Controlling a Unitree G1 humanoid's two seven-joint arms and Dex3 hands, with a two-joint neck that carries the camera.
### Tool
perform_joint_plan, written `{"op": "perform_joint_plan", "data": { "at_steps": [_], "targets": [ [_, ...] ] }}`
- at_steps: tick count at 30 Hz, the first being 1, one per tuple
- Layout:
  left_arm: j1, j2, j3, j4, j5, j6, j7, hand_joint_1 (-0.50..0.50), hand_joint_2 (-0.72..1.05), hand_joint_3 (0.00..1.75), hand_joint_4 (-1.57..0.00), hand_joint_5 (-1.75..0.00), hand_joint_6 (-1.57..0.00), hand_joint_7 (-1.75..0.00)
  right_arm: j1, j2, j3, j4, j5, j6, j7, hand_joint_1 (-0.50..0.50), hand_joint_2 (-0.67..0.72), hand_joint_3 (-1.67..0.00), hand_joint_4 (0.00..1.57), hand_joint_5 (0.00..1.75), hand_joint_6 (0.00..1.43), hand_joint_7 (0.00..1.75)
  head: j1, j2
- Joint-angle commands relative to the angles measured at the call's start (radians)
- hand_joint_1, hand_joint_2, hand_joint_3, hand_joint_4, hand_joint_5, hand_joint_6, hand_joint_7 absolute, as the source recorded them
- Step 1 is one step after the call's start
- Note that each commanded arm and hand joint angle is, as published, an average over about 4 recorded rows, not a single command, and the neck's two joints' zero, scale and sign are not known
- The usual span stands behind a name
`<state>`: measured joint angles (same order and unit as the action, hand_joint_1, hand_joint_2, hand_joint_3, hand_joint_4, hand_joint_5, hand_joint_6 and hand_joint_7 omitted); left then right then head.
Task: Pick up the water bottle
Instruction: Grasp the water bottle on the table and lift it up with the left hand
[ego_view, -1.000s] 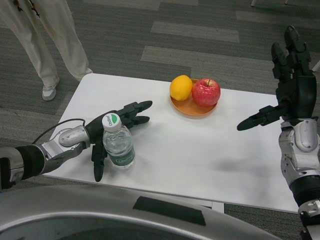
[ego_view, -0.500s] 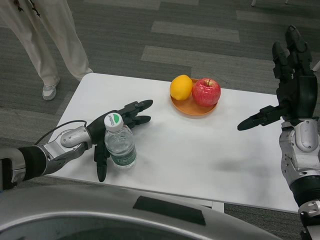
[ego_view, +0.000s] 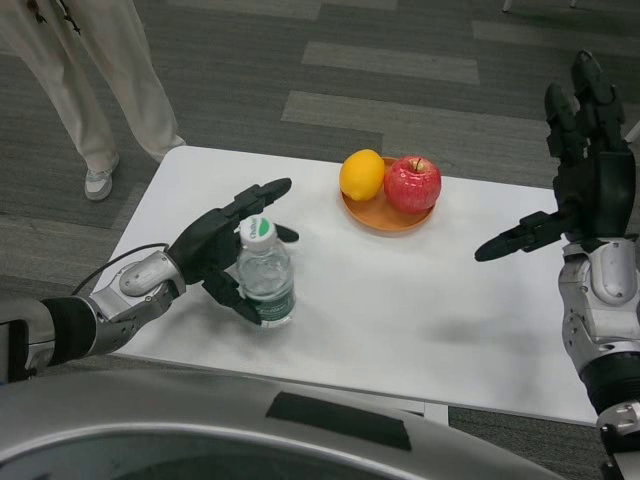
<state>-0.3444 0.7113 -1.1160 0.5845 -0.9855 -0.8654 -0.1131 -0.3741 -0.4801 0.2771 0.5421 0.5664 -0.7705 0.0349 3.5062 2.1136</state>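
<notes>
- Clear plastic water bottle stands near the white table's front-left edge, shifted right and slightly tilted against a second ago.
- My left hand has closed in from the bottle's left; fingers now wrap its side, where earlier they lay spread beside it.
- My right hand hangs raised over the table's right edge, fingers spread, holding nothing, unchanged.
- Lemon and apple sit on an orange plate near the far edge.
- Person's legs stand beyond the far-left corner, cut off above.
- Whether the bottle's base has left the table cannot be told.
</notes>
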Motion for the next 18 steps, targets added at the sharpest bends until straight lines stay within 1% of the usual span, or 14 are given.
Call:
{"op": "perform_joint_plan", "data": {
  "at_steps": [1,4,6,7,8,11,14,18],
  "targets": [
    [-0.002,-0.007,-0.009,-0.001,-0.016,-0.015,0.006,-0.5,0.72,0.17,-0.9,-1.64,-0.47,-0.49,0.016,-0.007,-0.016,-0.011,0.009,-0.001,-0.003,-0.5,0.28,0.0,0.0,0.0,0.0,0.07,0.0,0.0],
    [-0.002,-0.011,-0.008,0.001,-0.016,-0.011,0.002,-0.5,0.91,0.26,-1.27,-1.75,-0.82,-0.63,0.017,-0.006,-0.016,-0.011,0.009,-0.001,-0.004,-0.5,0.28,0.0,0.0,0.0,0.0,0.07,0.0,0.0],
    [-0.003,-0.015,-0.002,0.003,-0.015,0.001,-0.003,-0.5,1.0,0.26,-1.43,-1.75,-1.03,-0.82,0.018,-0.006,-0.017,-0.011,0.009,-0.002,-0.004,-0.5,0.28,0.0,0.0,0.0,0.0,0.07,-0.002,-0.001],
    [-0.003,-0.016,0.004,0.004,-0.014,0.012,-0.009,-0.5,1.03,0.26,-1.48,-1.75,-1.09,-0.89,0.018,-0.006,-0.017,-0.011,0.009,-0.002,-0.004,-0.5,0.28,0.0,0.0,0.0,0.0,0.07,-0.003,-0.001],
    [-0.004,-0.018,0.009,0.005,-0.012,0.022,-0.015,-0.5,1.05,0.26,-1.52,-1.75,-1.16,-0.99,0.018,-0.006,-0.018,-0.011,0.009,-0.003,-0.004,-0.5,0.28,0.0,0.0,0.0,0.0,0.07,-0.004,-0.001],
    [-0.004,-0.022,0.028,0.005,-0.009,0.06,-0.042,-0.5,1.05,0.26,-1.56,-1.75,-1.18,-1.19,0.018,-0.005,-0.018,-0.011,0.009,-0.002,-0.003,-0.5,0.28,0.0,0.0,0.0,0.0,0.07,-0.005,-0.003],
    [-0.003,-0.023,0.047,0.005,-0.004,0.075,-0.053,-0.5,1.05,0.26,-1.57,-1.75,-1.22,-1.29,0.018,-0.004,-0.019,-0.011,0.009,-0.002,-0.004,-0.5,0.28,0.0,0.0,0.0,0.0,0.07,-0.003,-0.006],
    [0.003,-0.024,0.077,0.006,0.007,0.073,-0.054,-0.5,1.05,0.33,-1.57,-1.75,-1.23,-1.38,0.02,-0.003,-0.019,-0.011,0.009,-0.003,-0.004,-0.5,0.28,0.0,0.0,0.0,0.0,0.07,-0.002,-0.006]
  ]
}}
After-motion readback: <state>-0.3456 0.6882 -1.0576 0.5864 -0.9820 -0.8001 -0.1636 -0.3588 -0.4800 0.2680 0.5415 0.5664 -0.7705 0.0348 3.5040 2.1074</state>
